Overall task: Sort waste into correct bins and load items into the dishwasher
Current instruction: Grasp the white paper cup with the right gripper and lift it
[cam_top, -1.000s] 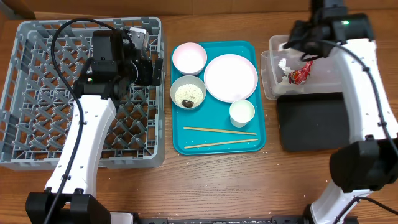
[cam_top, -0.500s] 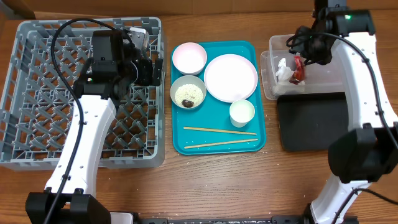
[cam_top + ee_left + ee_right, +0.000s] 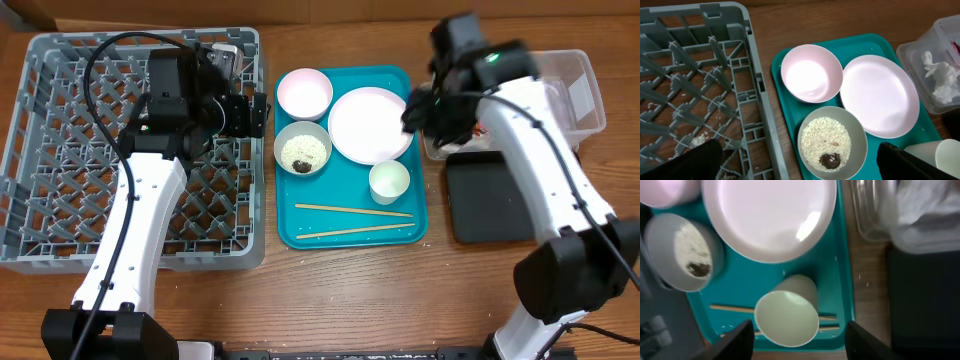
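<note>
My right gripper (image 3: 424,118) hangs open and empty over the right side of the teal tray. In the right wrist view the small white cup (image 3: 787,316) shows below and between its fingers (image 3: 735,341). The pinkish plate (image 3: 370,124), the pink bowl (image 3: 304,93) and the grey-green bowl (image 3: 302,148) holding rice and a brown scrap (image 3: 830,160) sit on that tray. A white napkin (image 3: 940,75) lies in the clear tub (image 3: 575,90), with a sliver of red wrapper (image 3: 956,47) beside it. My left gripper (image 3: 250,112) is open at the grey dish rack's (image 3: 60,150) right wall.
Two chopsticks (image 3: 352,211) lie across the front of the teal tray (image 3: 300,228). The black tray (image 3: 490,205) sits in front of the clear tub. Rice grains are scattered on the rack floor (image 3: 700,140).
My right gripper opened, left the red wrapper in the clear tub, and swung left over the teal tray above the cup. The left arm stayed still.
</note>
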`<state>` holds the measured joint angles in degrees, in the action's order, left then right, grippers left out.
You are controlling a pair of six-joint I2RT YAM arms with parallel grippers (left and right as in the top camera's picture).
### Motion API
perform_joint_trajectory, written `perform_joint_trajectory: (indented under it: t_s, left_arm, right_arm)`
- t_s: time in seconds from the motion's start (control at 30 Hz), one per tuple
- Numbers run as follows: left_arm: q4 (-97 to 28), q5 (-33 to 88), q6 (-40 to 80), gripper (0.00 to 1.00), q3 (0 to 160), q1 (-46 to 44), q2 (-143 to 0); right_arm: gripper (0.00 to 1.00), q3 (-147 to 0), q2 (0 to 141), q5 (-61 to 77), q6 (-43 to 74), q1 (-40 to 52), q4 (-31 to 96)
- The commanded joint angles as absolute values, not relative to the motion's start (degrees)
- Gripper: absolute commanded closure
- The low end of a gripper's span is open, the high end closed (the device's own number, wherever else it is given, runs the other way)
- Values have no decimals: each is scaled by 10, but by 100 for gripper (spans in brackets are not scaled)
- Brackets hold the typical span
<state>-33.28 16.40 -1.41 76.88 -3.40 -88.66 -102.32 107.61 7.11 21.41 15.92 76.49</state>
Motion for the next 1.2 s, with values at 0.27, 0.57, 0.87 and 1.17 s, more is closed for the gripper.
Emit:
perform_joint_trajectory:
  t_s: [0.27, 0.57, 0.87, 1.17]
  left_arm:
    - [-333, 181, 2, 0, 780, -34, -887]
    - [-333, 181, 2, 22, 780, -34, -887]
    - [-331, 375, 34, 23, 780, -21, -891]
    - [-285, 849, 35, 0, 780, 42, -1002]
  right_arm:
    - [48, -836, 1074, 92, 241, 174, 636]
    - [96, -786, 1073, 106, 243, 173, 596]
    - [96, -855, 1028, 204, 238, 163, 568]
    - [96, -855, 1023, 527, 246, 146, 306]
